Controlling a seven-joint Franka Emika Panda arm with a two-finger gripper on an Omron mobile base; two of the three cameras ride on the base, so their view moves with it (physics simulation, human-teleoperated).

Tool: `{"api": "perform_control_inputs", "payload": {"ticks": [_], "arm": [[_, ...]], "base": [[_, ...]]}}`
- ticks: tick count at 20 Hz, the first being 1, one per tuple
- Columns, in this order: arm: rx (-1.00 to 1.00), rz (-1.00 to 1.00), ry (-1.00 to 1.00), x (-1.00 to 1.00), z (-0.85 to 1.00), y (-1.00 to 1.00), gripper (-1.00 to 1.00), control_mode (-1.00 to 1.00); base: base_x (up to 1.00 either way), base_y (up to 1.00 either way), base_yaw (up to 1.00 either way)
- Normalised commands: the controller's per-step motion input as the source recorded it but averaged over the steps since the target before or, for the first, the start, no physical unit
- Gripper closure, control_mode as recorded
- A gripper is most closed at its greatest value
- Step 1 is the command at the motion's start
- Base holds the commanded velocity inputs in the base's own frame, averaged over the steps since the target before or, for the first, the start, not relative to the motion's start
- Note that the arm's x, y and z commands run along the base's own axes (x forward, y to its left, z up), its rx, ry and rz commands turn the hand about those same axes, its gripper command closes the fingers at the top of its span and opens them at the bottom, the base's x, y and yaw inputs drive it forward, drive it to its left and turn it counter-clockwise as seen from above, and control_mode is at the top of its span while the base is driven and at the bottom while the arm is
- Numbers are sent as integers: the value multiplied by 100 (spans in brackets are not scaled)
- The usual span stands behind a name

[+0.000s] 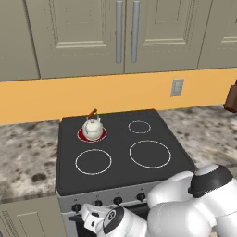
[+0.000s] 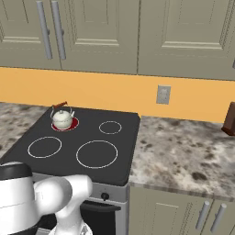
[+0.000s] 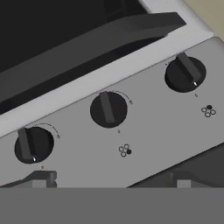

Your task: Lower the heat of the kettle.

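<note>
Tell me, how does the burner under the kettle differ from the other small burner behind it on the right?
The burner under the kettle glows red; the other small burner is dark, with just a white ring outline. The first carries the kettle, white-silver with a reddish-brown handle; the second is bare. The first sits at the stove's back left, the second at back right. Both are the smaller rings on the same black cooktop.

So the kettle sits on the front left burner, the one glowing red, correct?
Not quite: the kettle sits on the rear left burner, not the front left. That burner does glow red, as the left base view shows; the front left ring is bare and unlit.
</note>
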Motion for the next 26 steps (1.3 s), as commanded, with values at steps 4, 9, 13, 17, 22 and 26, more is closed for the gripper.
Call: {"api": "perform_control_inputs", "payload": {"ticks": [4,9,13,17,22,26], "arm": [[0,1,-2,11,-9,2,-100,-100],[0,0,-3,2,-11,7,-100,-100],[0,0,-4,1,-9,6,-100,-100],[1,0,-7,5,-6,1,-100,-100],[2,1,-9,10,-7,0,-100,-100],[3,2,-10,10,-8,0,-100,-100]], "base": [[0,0,0],[0,0,0],[0,0,0],[0,0,0],[0,0,0],[0,0,0]]}}
